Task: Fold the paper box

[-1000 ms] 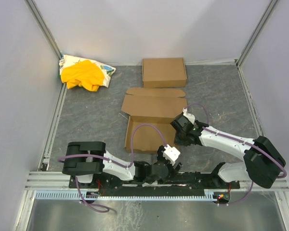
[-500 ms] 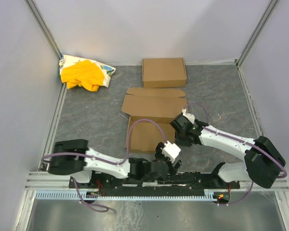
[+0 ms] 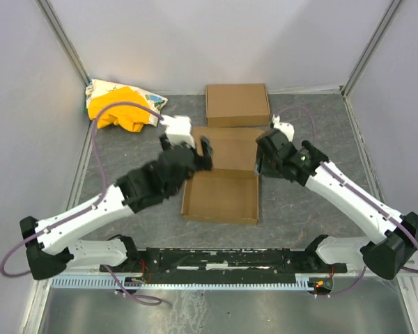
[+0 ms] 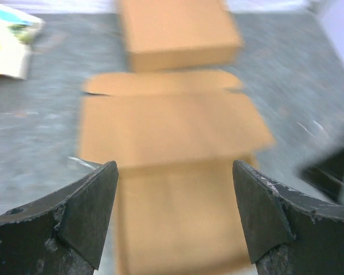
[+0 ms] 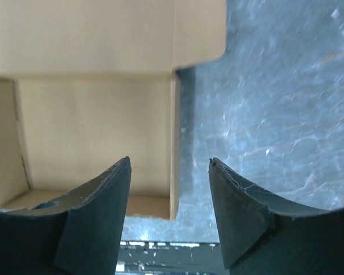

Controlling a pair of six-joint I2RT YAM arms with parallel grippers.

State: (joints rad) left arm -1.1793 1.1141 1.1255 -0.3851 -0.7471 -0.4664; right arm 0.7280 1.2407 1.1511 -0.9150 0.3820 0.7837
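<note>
The paper box [image 3: 220,195] lies in the middle of the table as a shallow brown tray with its lid panel [image 3: 231,147] flat behind it. My left gripper [image 3: 187,147] hovers over the lid's left part, open and empty. In the left wrist view, blurred, the box [image 4: 178,189] fills the space below the wide-apart gripper [image 4: 175,206]. My right gripper [image 3: 263,165] hangs over the tray's far right corner. In the right wrist view the tray's right wall [image 5: 175,143] runs below and between the open gripper [image 5: 169,200], and neither finger touches it.
A second, closed brown carton [image 3: 237,104] sits behind the box near the back wall, also in the left wrist view as the carton [image 4: 178,34]. A yellow cloth bundle [image 3: 122,106] lies in the back left corner. Grey walls enclose the table on three sides.
My left arm swung up from beside the bases and out over the box's lid. My right gripper opened and moved back along the tray's right side.
</note>
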